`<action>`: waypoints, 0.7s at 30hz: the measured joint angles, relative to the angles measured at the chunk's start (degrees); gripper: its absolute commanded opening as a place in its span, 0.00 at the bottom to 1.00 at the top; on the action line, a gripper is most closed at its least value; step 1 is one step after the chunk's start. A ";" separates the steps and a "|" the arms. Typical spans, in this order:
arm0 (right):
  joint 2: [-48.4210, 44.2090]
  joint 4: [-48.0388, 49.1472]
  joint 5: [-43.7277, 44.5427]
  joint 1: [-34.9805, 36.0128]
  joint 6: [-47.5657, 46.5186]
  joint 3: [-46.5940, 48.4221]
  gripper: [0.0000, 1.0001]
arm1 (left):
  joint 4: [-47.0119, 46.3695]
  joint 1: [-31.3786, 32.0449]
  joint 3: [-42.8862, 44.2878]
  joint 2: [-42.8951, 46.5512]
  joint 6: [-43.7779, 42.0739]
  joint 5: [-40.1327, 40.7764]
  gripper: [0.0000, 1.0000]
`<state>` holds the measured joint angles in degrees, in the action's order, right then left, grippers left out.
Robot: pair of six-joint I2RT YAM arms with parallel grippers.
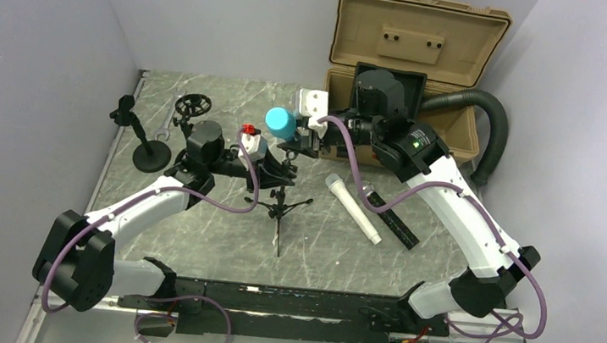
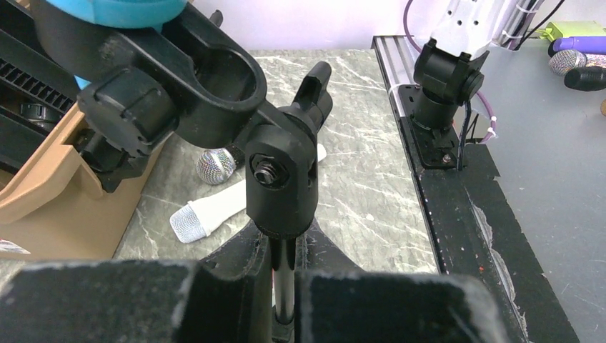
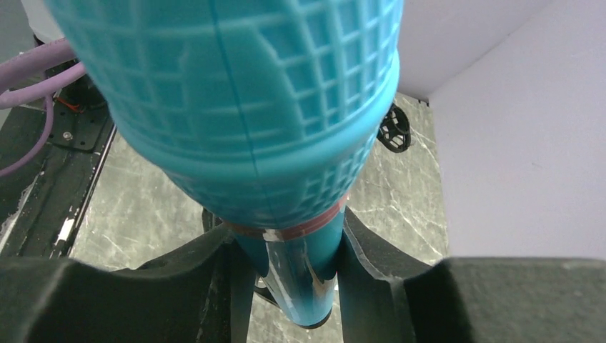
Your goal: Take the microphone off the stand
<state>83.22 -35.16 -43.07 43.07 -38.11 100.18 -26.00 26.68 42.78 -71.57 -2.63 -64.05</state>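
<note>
Teal mic (image 1: 280,122) x1 in stand (image 1: 280,210), 2 loose mics (image 1: 353,209) (image 1: 389,217) beside

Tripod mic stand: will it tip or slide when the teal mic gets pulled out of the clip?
Probably top-heavy: the tripod stand has thin, narrow legs and carries the teal microphone high in its clip. Alone it would likely tip; the left end effector clamped on its shaft should steady it. The legs likely slide on the smooth table.

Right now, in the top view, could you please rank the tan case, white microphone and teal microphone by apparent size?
1. tan case.
2-3. white microphone, teal microphone: unsure; the white looks longer, the teal is raised nearer the camera and partly hidden.
</note>
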 measured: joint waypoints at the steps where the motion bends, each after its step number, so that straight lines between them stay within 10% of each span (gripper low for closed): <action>1: -0.04 0.00 0.02 0.09 0.07 0.00 0.21 | 0.00 -0.02 0.02 -0.04 -0.07 -0.15 0.00; 21: 1.53 1.73 -0.81 0.24 7.69 3.02 0.06 | 2.08 0.04 1.92 -1.88 -1.88 -2.03 0.00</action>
<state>84.75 -33.43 -43.88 43.31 -30.41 103.20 -23.92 26.72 44.71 -73.45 -4.51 -66.08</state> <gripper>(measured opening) 0.416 0.109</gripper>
